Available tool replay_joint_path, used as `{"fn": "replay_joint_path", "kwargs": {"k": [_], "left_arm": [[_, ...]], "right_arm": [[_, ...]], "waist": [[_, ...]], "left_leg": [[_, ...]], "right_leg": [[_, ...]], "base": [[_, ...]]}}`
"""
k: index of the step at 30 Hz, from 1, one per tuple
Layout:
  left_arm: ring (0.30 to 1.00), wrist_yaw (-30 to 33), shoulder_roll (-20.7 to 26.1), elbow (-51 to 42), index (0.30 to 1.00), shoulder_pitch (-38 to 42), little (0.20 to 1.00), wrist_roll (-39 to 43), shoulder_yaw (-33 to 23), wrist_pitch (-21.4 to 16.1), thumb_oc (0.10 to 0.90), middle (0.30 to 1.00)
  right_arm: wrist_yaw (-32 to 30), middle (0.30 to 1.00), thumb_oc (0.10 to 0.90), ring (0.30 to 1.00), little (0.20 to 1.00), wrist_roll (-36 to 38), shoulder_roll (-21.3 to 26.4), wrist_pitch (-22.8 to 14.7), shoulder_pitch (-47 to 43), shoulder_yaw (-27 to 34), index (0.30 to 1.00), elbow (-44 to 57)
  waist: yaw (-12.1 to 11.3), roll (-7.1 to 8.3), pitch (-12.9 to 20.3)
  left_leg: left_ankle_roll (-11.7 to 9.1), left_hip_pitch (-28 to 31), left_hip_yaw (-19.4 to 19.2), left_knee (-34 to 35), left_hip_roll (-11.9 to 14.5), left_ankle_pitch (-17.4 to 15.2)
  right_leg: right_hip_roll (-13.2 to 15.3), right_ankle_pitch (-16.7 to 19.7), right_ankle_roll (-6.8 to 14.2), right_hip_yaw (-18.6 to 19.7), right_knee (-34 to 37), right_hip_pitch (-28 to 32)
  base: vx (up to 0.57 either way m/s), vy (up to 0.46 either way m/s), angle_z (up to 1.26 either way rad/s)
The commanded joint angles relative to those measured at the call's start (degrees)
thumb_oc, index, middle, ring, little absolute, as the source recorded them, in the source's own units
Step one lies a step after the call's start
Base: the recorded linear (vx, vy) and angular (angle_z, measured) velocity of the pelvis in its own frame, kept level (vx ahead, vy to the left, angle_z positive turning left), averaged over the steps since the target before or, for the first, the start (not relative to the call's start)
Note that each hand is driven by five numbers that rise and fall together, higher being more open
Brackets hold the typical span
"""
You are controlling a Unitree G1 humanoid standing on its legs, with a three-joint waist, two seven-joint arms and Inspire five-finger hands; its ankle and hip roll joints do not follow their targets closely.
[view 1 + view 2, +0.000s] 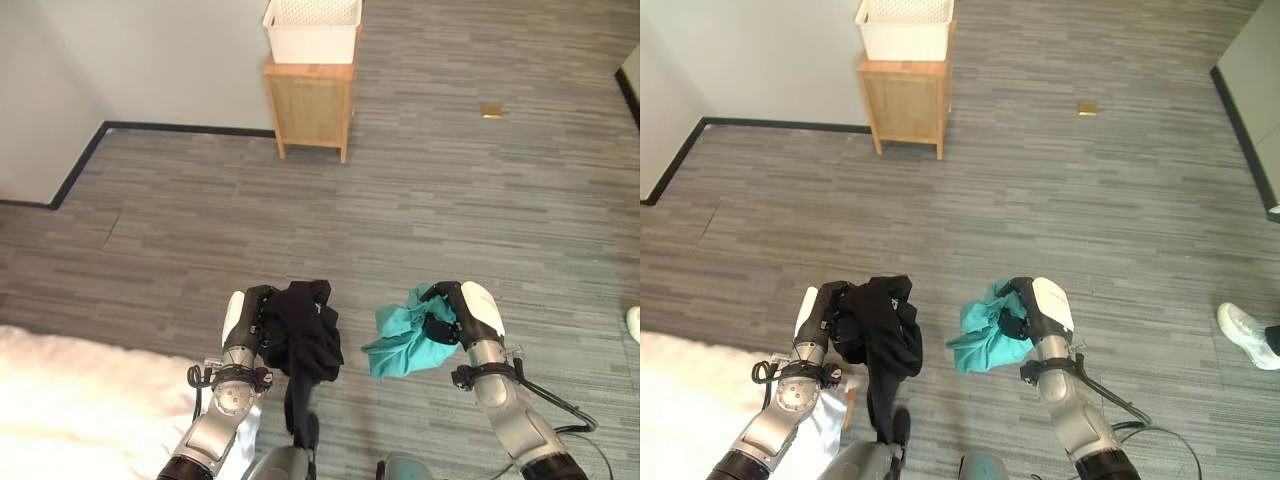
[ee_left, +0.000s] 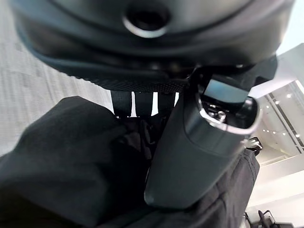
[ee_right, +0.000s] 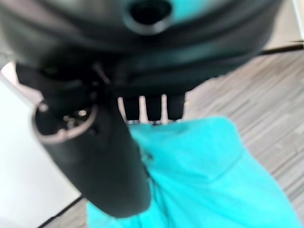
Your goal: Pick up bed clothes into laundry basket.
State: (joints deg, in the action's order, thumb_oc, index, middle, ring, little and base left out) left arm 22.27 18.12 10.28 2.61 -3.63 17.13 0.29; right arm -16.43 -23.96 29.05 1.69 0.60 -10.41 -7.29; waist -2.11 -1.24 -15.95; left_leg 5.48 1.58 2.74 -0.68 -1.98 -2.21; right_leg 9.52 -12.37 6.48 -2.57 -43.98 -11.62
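- black garment (image 1: pixel 303 335), crumpled, hanging low centre, gripped by left hand (image 1: pixel 248 318).
- teal garment (image 1: pixel 405 343), bunched, clutched by right hand (image 1: pixel 462 312).
- white laundry basket (image 1: pixel 311 30), top centre on wooden stand (image 1: pixel 310 105); contents not discernible.

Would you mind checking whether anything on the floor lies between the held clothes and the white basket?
Nothing visible does: bare floor runs from the black garment and teal garment to the stand carrying the basket.
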Motion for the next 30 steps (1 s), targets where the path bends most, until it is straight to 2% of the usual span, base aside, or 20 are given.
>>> {"fn": "replay_joint_path", "kwargs": {"k": [1,2,4,6,7,10,11,12,13,14,15,17,18,19,21,22,23,24,28,30], "left_arm": [[0.3,1.2,3.1,-5.7,0.3,5.3,0.3,-3.4,-2.7,-6.1,0.4,0.3],[0.3,1.0,3.0,-5.8,0.3,5.0,0.3,-3.7,-2.9,-6.0,0.4,0.3],[0.3,0.8,3.2,-5.8,0.3,4.7,0.3,-3.9,-3.5,-5.9,0.4,0.3],[0.3,0.9,3.5,-5.0,0.3,4.6,0.3,-5.4,-5.3,-5.5,0.4,0.3],[0.3,1.0,3.6,-4.9,0.3,4.6,0.3,-5.9,-5.6,-5.7,0.4,0.3],[0.3,1.3,3.2,-4.3,0.3,4.2,0.3,-5.8,-5.6,-5.9,0.4,0.3],[0.3,1.6,2.7,-3.4,0.3,3.9,0.3,-5.8,-5.3,-6.1,0.4,0.3],[0.3,1.3,1.9,-2.6,0.3,3.5,0.3,-4.1,-5.4,-5.9,0.4,0.3],[0.3,1.0,1.7,-2.7,0.3,3.3,0.3,-3.1,-5.0,-6.1,0.4,0.3],[0.3,1.0,1.8,-2.7,0.3,3.4,0.3,-3.0,-5.0,-6.1,0.4,0.3],[0.3,0.8,1.8,-3.2,0.3,3.0,0.3,-2.4,-4.8,-5.9,0.4,0.3],[0.3,0.8,1.6,-3.8,0.3,2.2,0.3,-1.9,-4.9,-5.3,0.4,0.3],[0.3,0.8,1.4,-4.0,0.3,2.0,0.3,-1.3,-5.1,-5.2,0.4,0.3],[0.3,0.8,1.2,-4.4,0.3,0.8,0.3,-0.8,-5.7,-5.0,0.4,0.3],[0.3,0.7,0.9,-4.4,0.3,-0.1,0.3,-0.7,-6.2,-5.2,0.4,0.3],[0.3,0.5,1.0,-4.4,0.3,-1.4,0.3,-1.4,-6.7,-5.3,0.4,0.3],[0.3,0.5,0.9,-4.5,0.3,-1.5,0.3,-1.4,-6.6,-5.3,0.4,0.3],[0.3,0.6,1.0,-4.0,0.3,-1.8,0.3,-1.8,-6.9,-5.3,0.4,0.3],[0.3,1.2,0.6,-1.3,0.3,-1.0,0.3,-2.6,-6.8,-4.9,0.4,0.3],[0.3,0.6,0.5,-1.5,0.3,-1.8,0.3,-2.9,-7.2,-4.6,0.4,0.3]], "right_arm": [[-3.2,0.3,0.4,0.3,0.3,0.6,1.8,-4.5,-3.5,4.8,0.3,5.4],[-3.3,0.3,0.4,0.3,0.3,0.9,1.8,-4.5,-3.1,5.3,0.3,5.1],[-3.5,0.3,0.4,0.3,0.3,1.1,1.7,-4.5,-2.9,5.5,0.3,5.0],[-3.3,0.3,0.4,0.3,0.3,0.5,2.1,-4.3,-3.0,5.4,0.3,4.3],[-2.9,0.3,0.4,0.3,0.3,0.0,1.9,-4.2,-3.0,5.1,0.3,4.1],[-2.3,0.3,0.4,0.3,0.3,0.2,1.6,-4.1,-2.4,4.6,0.3,4.0],[-2.3,0.3,0.4,0.3,0.3,0.5,1.9,-4.5,-2.4,4.2,0.3,3.5],[-2.3,0.3,0.4,0.3,0.3,2.0,2.4,-4.6,-3.0,3.5,0.3,2.0],[-2.6,0.3,0.4,0.3,0.3,2.4,2.7,-4.4,-3.6,3.4,0.3,1.9],[-2.6,0.3,0.4,0.3,0.3,2.4,2.6,-4.4,-3.6,3.4,0.3,1.9],[-3.2,0.3,0.4,0.3,0.3,2.8,2.9,-4.0,-4.2,3.6,0.3,1.6],[-4.1,0.3,0.4,0.3,0.3,3.7,3.8,-3.4,-5.4,3.8,0.3,0.7],[-3.9,0.3,0.4,0.3,0.3,4.0,3.9,-3.1,-5.7,3.6,0.3,0.5],[-3.6,0.3,0.4,0.3,0.3,4.7,4.1,-2.9,-6.5,3.6,0.3,0.3],[-3.4,0.3,0.4,0.3,0.3,4.8,4.3,-3.1,-6.8,3.3,0.3,0.0],[-3.3,0.3,0.4,0.3,0.3,4.4,5.0,-3.5,-7.5,3.3,0.3,-0.7],[-3.3,0.3,0.4,0.3,0.3,4.4,5.0,-3.5,-7.4,3.3,0.3,-0.7],[-3.2,0.3,0.4,0.3,0.3,4.0,5.6,-3.6,-7.9,3.1,0.3,-1.3],[-3.2,0.3,0.4,0.3,0.3,3.3,6.2,-3.1,-8.9,3.6,0.3,-2.7],[-2.1,0.3,0.4,0.3,0.3,2.6,5.7,-2.9,-8.1,3.7,0.3,-1.5]], "waist": [[3.4,2.16,4.4],[4.7,3.35,4.5],[6.3,3.15,4.7],[7.6,4.35,4.7],[8.4,3.44,5.0],[8.5,2.59,6.2],[8.2,1.81,6.9],[6.7,1.97,6.5],[4.9,2.3,5.4],[5.0,2.21,5.5],[2.6,3.4,3.9],[-0.8,4.46,2.5],[-2.0,4.17,2.1],[-4.3,3.05,2.2],[-5.5,2.79,2.8],[-7.1,1.53,4.2],[-7.3,1.86,4.1],[-8.2,0.92,4.5],[-10.2,0.35,5.0],[-10.9,-0.25,6.4]], "left_leg": [[-4.5,4.6,4.9,5.7,1.0,0.0],[-5.0,7.1,6.4,5.7,0.0,-2.4],[-5.6,9.5,7.8,5.7,1.1,-5.0],[-6.8,15.9,9.4,5.7,1.7,-9.1],[-7.1,17.1,10.3,5.7,3.7,-10.6],[-8.1,18.9,12.1,3.2,6.3,-7.8],[-9.0,17.8,11.2,-0.8,7.3,-6.3],[-12.1,10.3,9.2,-16.9,6.4,3.4],[-12.1,5.5,8.8,-27.7,5.7,7.4],[-12.1,5.2,8.9,-28.2,5.8,7.0],[-11.0,-1.4,7.7,-39.8,4.3,8.0],[-9.7,-9.4,3.7,-48.0,4.4,5.0],[-9.6,-12.3,2.3,-46.5,4.7,3.4],[-9.1,-14.6,-0.5,-35.2,3.9,1.0],[-8.2,-13.3,-1.4,-26.0,2.3,0.2],[-8.1,-14.1,-2.1,-10.2,1.7,3.4],[-8.1,-12.7,-2.4,-8.1,1.4,4.2],[-8.4,-12.3,-3.0,-1.0,1.5,8.5],[-10.5,-19.8,-9.3,5.5,2.7,12.0],[-9.8,-18.2,-9.8,5.6,3.4,13.2]], "right_leg": [[-3.3,14.7,2.4,-2.6,21.2,0.4],[-4.8,14.9,2.5,-3.9,29.0,-1.8],[-6.3,16.4,2.7,-6.9,37.2,-1.3],[-7.2,22.4,4.0,-12.7,46.4,-7.1],[-7.9,23.5,4.2,-13.2,47.4,-7.3],[-8.6,23.0,1.6,-11.1,47.8,-3.7],[-8.6,22.7,1.4,-10.7,48.0,-1.9],[-7.4,22.5,0.2,-10.6,48.9,3.4],[-7.6,21.1,-1.2,-10.2,49.0,6.3],[-7.7,20.8,-1.0,-10.2,49.0,6.2],[-6.8,20.0,-2.0,-9.5,49.0,8.9],[-6.1,17.2,-2.7,-8.4,49.0,12.3],[-6.3,15.9,-2.6,-7.9,49.0,13.8],[-6.7,13.9,-1.9,-6.7,49.0,16.0],[-6.8,13.0,-1.3,-5.9,49.0,16.8],[-7.9,10.7,-0.7,-5.1,49.0,19.1],[-7.5,10.4,-0.7,-4.9,49.0,19.4],[-8.4,8.8,-0.7,-4.7,49.0,21.2],[-7.0,3.8,0.3,-4.6,49.0,28.8],[-6.1,3.0,0.8,-3.3,49.0,31.0]], "base": [[0.66,-0.164,0.69],[0.46,-0.116,0.8],[0.51,-0.116,0.72],[0.87,-0.231,0.9],[0.84,-0.259,0.67],[0.4,-0.13,0.59],[0.59,-0.244,0.54],[0.57,-0.276,0.46],[0.45,-0.228,0.5],[0.29,-0.198,0.02],[0.25,-0.198,-0.48],[0.41,-0.2,-0.59],[0.61,-0.006,-0.68],[0.47,0.036,-0.49],[0.55,0.109,-0.54],[0.6,0.112,-0.74],[0.61,0.077,-0.8],[0.44,0.043,-0.38],[0.49,0.076,-0.24],[0.6,0.17,-0.06]]}}
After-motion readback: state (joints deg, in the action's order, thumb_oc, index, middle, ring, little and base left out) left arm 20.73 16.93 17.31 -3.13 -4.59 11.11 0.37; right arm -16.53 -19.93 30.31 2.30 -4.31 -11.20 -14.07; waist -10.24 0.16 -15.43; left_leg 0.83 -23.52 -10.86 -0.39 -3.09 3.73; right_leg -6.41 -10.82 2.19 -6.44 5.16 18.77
